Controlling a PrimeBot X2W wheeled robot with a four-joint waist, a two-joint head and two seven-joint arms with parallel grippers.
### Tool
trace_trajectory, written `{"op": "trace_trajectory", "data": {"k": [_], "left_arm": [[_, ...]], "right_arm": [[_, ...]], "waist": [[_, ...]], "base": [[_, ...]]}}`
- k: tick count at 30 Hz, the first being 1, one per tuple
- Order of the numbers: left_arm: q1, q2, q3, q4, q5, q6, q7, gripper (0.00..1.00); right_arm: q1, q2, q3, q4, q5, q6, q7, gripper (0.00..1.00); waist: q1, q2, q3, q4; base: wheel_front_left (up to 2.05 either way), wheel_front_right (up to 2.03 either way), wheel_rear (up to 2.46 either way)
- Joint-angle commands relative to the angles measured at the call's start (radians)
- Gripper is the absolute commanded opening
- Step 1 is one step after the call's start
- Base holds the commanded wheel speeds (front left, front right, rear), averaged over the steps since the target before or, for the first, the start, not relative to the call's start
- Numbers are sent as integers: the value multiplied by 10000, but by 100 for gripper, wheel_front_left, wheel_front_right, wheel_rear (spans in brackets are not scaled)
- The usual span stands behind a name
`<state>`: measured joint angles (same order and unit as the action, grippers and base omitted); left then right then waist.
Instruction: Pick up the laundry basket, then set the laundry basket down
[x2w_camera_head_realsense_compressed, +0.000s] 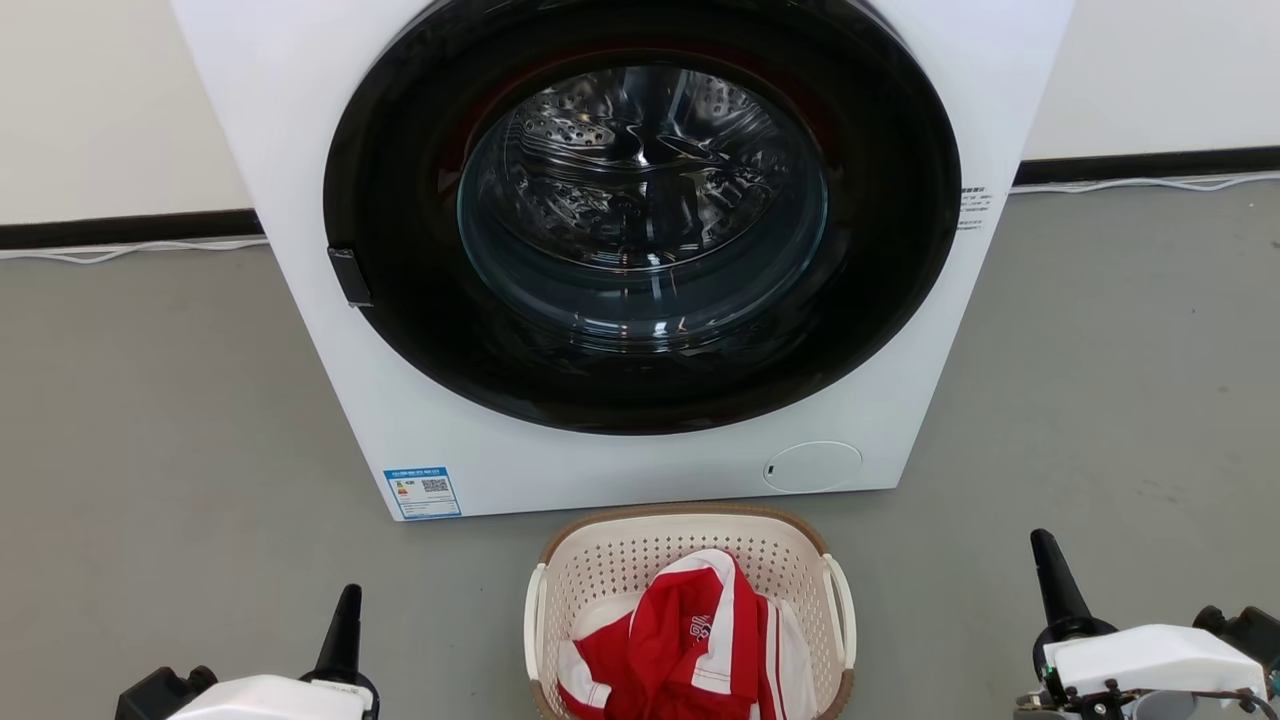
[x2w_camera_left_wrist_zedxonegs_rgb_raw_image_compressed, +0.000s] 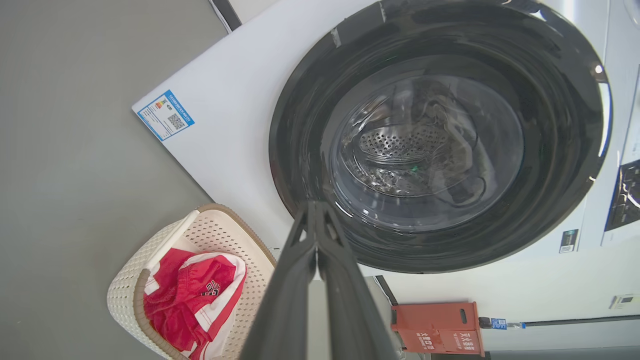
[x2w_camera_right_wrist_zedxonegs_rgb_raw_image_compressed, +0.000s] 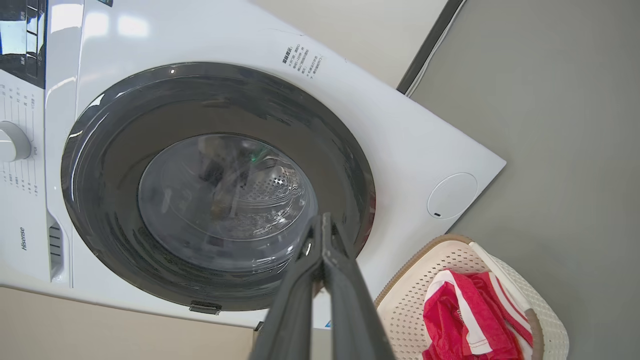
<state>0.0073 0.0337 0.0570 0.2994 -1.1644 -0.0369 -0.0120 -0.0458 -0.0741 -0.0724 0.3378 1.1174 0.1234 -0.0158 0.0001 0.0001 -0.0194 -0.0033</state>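
The laundry basket (x2w_camera_head_realsense_compressed: 640, 560) is a small cream perforated basket with a brown rim and white loop handles. It stands on the grey floor just in front of the washer, with a red and white garment (x2w_camera_head_realsense_compressed: 690, 640) inside. It also lies at the lower left of the left wrist view (x2w_camera_left_wrist_zedxonegs_rgb_raw_image_compressed: 125, 280) and the lower right of the right wrist view (x2w_camera_right_wrist_zedxonegs_rgb_raw_image_compressed: 545, 310). My left gripper (x2w_camera_head_realsense_compressed: 346, 600) hangs shut to the basket's left, apart from it. My right gripper (x2w_camera_head_realsense_compressed: 1044, 548) is shut to its right, also apart. Both sets of fingers (x2w_camera_left_wrist_zedxonegs_rgb_raw_image_compressed: 316, 220) (x2w_camera_right_wrist_zedxonegs_rgb_raw_image_compressed: 325, 225) are pressed together with nothing between them.
A white front-loading washer (x2w_camera_head_realsense_compressed: 420, 420) with a shut round dark glass door (x2w_camera_head_realsense_compressed: 640, 210) stands right behind the basket. Grey floor (x2w_camera_head_realsense_compressed: 150, 420) spreads on both sides. A red box (x2w_camera_left_wrist_zedxonegs_rgb_raw_image_compressed: 440, 327) sits by the wall beyond the washer.
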Motion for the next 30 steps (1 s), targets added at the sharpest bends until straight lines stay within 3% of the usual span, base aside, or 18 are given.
{"op": "trace_trajectory", "data": {"k": [1, 30], "left_arm": [[-640, 109, 233, -295, -307, -163, 72, 0], [-999, 148, 465, -466, -3197, -704, 896, 0]], "right_arm": [[-461, -36, 52, -335, 348, 50, 129, 0], [-573, 156, -276, -751, 3535, 66, 942, 0]], "waist": [[0, -1, 8, 2], [0, -1, 159, 24]], "base": [[0, 0, 0], [0, 0, 0]]}}
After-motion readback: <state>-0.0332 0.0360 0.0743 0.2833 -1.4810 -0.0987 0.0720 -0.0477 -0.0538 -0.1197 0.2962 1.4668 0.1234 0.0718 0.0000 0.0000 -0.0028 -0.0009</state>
